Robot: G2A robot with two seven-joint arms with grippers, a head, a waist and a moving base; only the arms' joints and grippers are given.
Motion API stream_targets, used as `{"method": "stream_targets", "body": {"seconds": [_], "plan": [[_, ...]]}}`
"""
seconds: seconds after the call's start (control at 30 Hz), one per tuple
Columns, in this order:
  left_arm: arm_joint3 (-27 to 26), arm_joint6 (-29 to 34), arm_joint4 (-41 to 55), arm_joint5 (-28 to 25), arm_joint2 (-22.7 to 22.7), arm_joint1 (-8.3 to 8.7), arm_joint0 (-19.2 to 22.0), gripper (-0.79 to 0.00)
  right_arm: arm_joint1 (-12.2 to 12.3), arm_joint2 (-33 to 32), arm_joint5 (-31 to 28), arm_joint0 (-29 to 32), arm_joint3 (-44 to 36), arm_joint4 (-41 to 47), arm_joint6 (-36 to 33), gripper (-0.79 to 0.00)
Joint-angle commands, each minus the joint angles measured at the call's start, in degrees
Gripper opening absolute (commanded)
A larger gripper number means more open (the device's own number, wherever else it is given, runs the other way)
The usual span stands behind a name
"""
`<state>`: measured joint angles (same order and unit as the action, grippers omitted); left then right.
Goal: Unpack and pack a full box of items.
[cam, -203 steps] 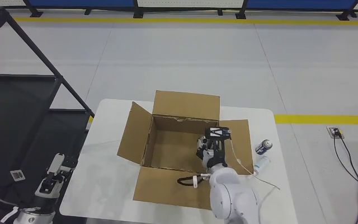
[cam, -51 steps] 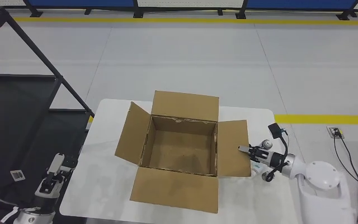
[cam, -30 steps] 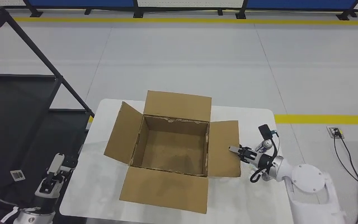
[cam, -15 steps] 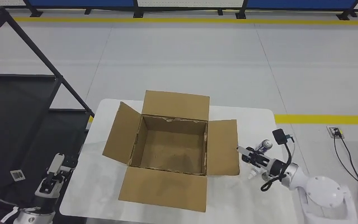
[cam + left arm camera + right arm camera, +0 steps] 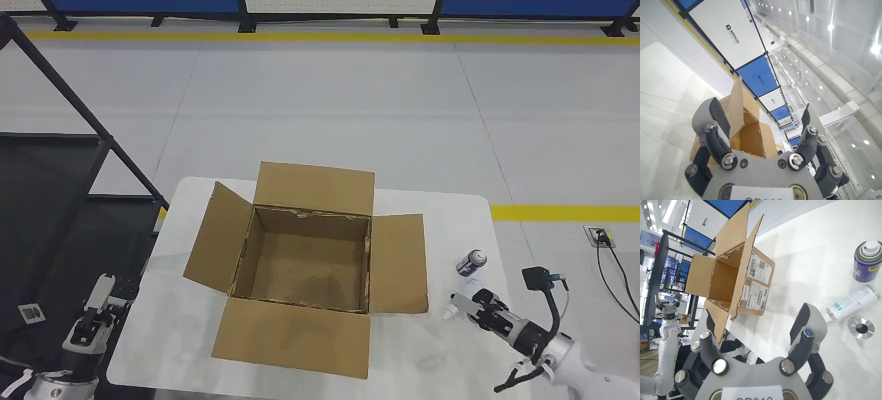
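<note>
Now | right gripper spread, empty, near lying tube | left gripper spread, empty | risk: nudged tube may roll into can or off table.

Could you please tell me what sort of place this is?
Probably a factory-style hall or demo area: a yellow line marks the pale floor, blue and white partition panels fence it off, and rows of ceiling lights hang high overhead.
</note>
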<state>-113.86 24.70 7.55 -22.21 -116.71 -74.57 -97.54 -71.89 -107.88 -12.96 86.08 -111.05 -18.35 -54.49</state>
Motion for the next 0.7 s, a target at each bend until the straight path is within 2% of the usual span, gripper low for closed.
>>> {"method": "stream_targets", "body": {"seconds": [0.0,0.17,0.27,0.5,0.67], "plan": [[0.0,0.0,0.0,0.0,0.0,0.0,0.0,0.0,0.0,0.0,0.0,0.0,0.0,0.0,0.0,0.0],[0.0,0.0,0.0,0.0,0.0,0.0,0.0,0.0,0.0,0.0,0.0,0.0,0.0,0.0,0.0,0.0],[0.0,0.0,0.0,0.0,0.0,0.0,0.0,0.0,0.1,0.5,-1.1,0.2,0.1,-1.6,3.0,0.0],[0.0,0.0,0.0,0.0,0.0,0.0,0.0,0.0,1.4,-5.0,-19.7,1.0,4.0,-11.4,11.6,0.0],[0.0,0.0,0.0,0.0,0.0,0.0,0.0,0.0,2.5,-8.3,-28.8,0.1,8.8,-21.2,15.7,0.0]]}}
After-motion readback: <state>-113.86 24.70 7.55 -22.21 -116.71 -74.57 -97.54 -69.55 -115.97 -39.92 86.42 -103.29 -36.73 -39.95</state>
